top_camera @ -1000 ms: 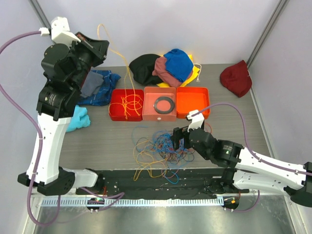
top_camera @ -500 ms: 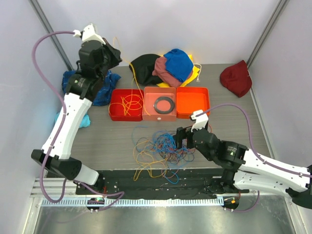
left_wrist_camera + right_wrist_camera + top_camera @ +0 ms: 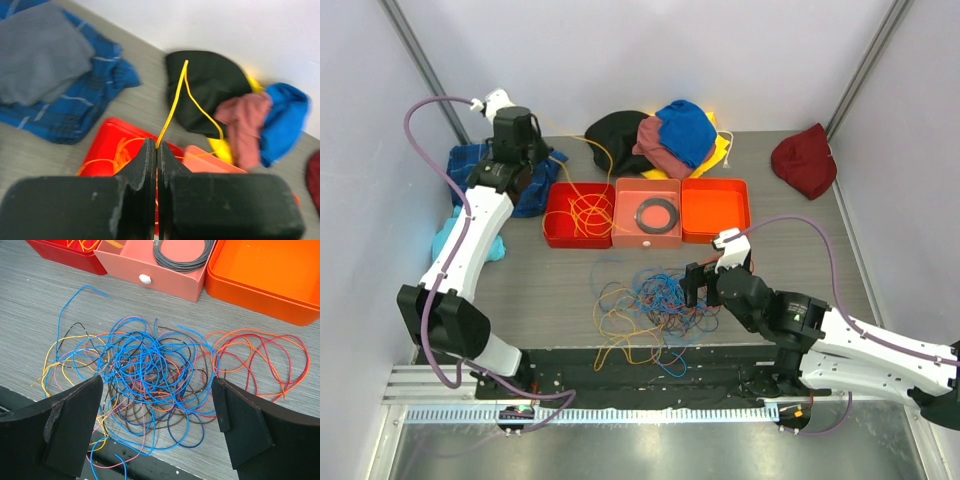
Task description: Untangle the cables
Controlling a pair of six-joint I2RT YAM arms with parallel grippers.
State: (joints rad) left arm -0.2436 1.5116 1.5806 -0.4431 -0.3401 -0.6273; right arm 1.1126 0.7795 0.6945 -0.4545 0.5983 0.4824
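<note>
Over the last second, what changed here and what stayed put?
The left gripper, shut on a thin yellow cable, swung down, lowering it toward the red plastic tray. The open right gripper kept hovering over the multicoloured wire tangle.

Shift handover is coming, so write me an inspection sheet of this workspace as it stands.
Surface: grey wood-grain table.
Job's things: multicoloured tangle loose near the front edge; yellow cable leading to the red tray, which holds more yellow loops.
Clutter: ring in the pink tray; orange tray empty; clothes heaped at the back, left and right.
Grippers: left gripper shut on the yellow cable; right gripper open over the tangle.
Cables: lilac hoses on both arms.
Surroundings: pale walls, metal posts.
</note>
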